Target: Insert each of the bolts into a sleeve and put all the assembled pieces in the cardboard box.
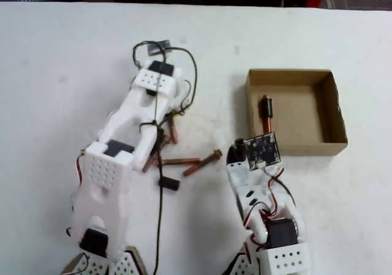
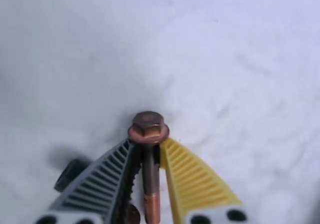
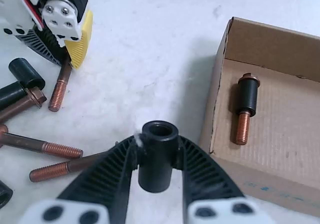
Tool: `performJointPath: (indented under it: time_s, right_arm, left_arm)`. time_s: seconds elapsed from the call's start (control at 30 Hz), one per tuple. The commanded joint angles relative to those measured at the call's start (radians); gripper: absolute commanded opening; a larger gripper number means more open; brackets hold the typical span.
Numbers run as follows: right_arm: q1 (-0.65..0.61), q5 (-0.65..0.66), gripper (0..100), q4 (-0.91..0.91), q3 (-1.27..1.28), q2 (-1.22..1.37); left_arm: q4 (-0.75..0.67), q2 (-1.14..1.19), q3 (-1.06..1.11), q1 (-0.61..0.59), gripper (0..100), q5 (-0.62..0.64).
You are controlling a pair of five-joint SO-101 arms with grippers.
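Observation:
My left gripper (image 2: 147, 145) is shut on a copper bolt (image 2: 148, 134); the hex head sticks out past the grey and yellow fingertips, just above the white table. In the high view this gripper (image 1: 165, 131) sits over the pile of loose bolts (image 1: 184, 162). My right gripper (image 3: 157, 146) is shut on a black sleeve (image 3: 159, 161), held upright with its bore open, left of the cardboard box (image 3: 220, 99). Inside the box (image 1: 291, 74) lies one assembled bolt and sleeve (image 1: 267, 112), also seen from the right wrist (image 3: 246, 104).
Several loose copper bolts (image 3: 47, 148) and black sleeves (image 3: 25, 72) lie between the two arms. One sleeve (image 1: 169, 183) rests by the left arm's cable. Open table stretches beyond the box and to the far left.

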Motion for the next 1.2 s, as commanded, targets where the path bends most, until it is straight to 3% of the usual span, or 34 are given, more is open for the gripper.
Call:
performJointPath:
  time_s: [0.0,0.63,1.17]
  right_arm:
    - [-0.001,0.025,2.4,0.004,-0.008,-0.013]
    - [-0.001,0.025,2.4,0.004,-0.006,-0.013]
    - [-0.001,0.025,2.4,0.004,-0.006,-0.013]
  left_arm:
    - [-0.021,-0.012,-0.04,-0.007,5,-0.071]
    - [-0.061,0.056,-0.043,-0.005,5,-0.285]
    - [-0.064,-0.041,-0.081,0.048,2,-0.296]
